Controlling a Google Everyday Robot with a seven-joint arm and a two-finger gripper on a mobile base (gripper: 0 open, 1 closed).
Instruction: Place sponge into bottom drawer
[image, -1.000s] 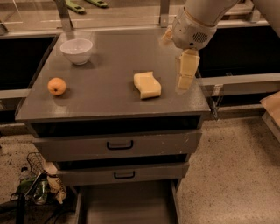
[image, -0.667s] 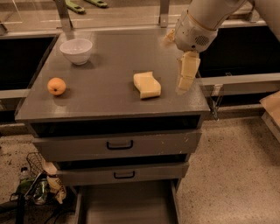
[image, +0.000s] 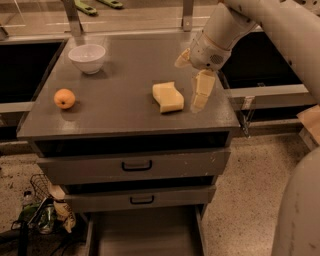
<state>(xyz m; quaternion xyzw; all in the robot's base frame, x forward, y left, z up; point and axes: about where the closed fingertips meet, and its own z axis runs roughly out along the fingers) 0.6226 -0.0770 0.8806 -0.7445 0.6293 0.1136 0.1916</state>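
The pale yellow sponge (image: 168, 97) lies on the grey cabinet top (image: 115, 110), right of centre. My gripper (image: 200, 97) hangs from the arm that comes in from the upper right. It points down just to the right of the sponge, close beside it and low over the cabinet top, and holds nothing. The bottom drawer (image: 145, 235) is pulled out at the foot of the cabinet, showing its bare grey floor.
An orange fruit (image: 65, 98) and a white bowl (image: 87, 57) sit on the left of the cabinet top. Two upper drawers with black handles (image: 136, 165) are shut. Bags and cables (image: 45, 212) lie on the floor at the left. My body (image: 300, 210) stands at the right.
My gripper has moved down and to the left, closer to the sponge's right side. The sponge, fruit and bowl have not moved.
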